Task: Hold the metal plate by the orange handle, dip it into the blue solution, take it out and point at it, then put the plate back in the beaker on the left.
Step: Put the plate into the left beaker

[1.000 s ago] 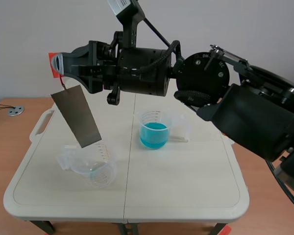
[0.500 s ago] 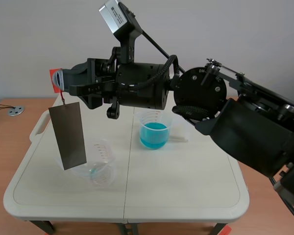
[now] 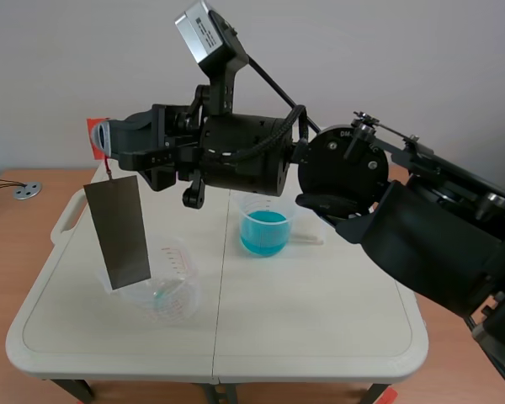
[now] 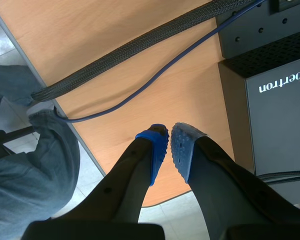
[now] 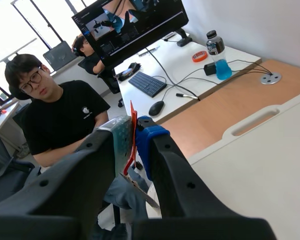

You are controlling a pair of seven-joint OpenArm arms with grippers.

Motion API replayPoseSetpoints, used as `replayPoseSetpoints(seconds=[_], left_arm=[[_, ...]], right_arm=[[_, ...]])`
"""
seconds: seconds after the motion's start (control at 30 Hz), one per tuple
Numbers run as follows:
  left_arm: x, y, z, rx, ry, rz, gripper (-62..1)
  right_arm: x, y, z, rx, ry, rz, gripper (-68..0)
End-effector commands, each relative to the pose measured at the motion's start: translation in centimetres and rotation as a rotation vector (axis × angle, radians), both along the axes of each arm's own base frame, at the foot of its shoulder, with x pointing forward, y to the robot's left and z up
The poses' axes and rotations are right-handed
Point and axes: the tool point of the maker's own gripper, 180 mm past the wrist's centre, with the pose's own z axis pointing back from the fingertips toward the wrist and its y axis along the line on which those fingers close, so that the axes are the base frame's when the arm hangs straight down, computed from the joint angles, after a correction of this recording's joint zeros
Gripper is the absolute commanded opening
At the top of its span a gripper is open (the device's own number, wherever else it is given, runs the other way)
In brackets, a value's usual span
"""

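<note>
Grey plate [image 3: 118, 233]; box [image 4: 280, 125] reads "Libertron" (inverted).

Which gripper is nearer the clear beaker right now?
Right. The right gripper hangs above the clear beaker, with the metal plate dangling to its edge. The left gripper is elsewhere, over a wooden desk with cables.

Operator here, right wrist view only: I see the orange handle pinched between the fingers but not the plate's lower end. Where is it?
Observer: The metal plate hangs nearly upright; its lower edge overlaps the left rim of the clear beaker.
Operator: Anything in that beaker?
Observer: A trace of blue liquid at its bottom.
Operator: Where's the solution?
Observer: The beaker of blue solution stands right of it, farther from the robot.
</note>
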Motion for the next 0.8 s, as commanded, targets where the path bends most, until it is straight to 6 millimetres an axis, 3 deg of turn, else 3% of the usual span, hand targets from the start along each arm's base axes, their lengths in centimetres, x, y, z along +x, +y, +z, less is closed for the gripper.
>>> replayPoseSetpoints(seconds=[0.0,0.37,0.77], left_arm=[[-0.3,0.2,0.2,0.001,0.003,0.001,-53.2],[0.0,0.4,0.2,0.005,-0.006,-0.002,-53.2],[1.3,0.5,-0.2,0.010,-0.025,-0.002,-53.2]], right_arm=[[0.4,0.2,2.1,0.051,-0.036,-0.003,-66.0],[1.6,-0.7,3.1,0.076,-0.089,-0.058,-66.0],[1.2,-0.6,2.3,0.048,-0.089,-0.056,-66.0]])
